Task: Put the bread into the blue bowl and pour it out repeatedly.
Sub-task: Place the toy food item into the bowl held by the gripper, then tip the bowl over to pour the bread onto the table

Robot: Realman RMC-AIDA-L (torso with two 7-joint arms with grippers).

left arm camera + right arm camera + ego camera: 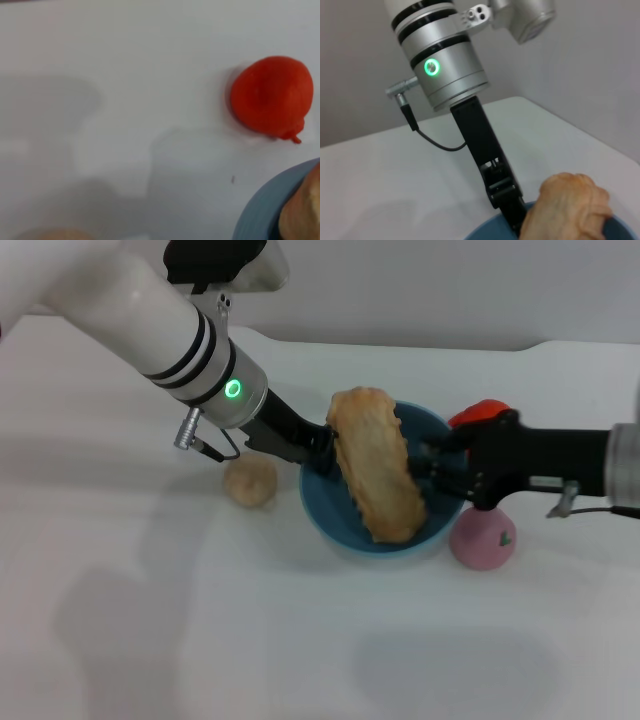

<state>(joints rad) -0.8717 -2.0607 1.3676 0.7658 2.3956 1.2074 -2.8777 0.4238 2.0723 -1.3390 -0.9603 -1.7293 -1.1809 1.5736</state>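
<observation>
**Both grippers at the blue bowl, bread propped inside**

The left gripper [318,445] sits at the bowl's left rim, just left of centre in the head view; its dark fingers meet the rim beside the loaf, but whether they are clamped on anything cannot be told. In the right wrist view the same left gripper [507,200] reaches down to the bowl edge right beside the loaf. The right gripper [435,465] comes in from the right edge of the frame and is pressed against the bowl's right side; its fingers are slightly open, but whether they are moving cannot be told.

The bread [375,465] stands tilted in the blue bowl [335,515], its upper end rising above the rim, its lower end near the bowl's front wall.

Around the bowl on the white table [150,620]: a beige ball [250,481] just left, a pink ball [483,536] touching the lower right, and a red toy [478,413] behind the right arm.
</observation>
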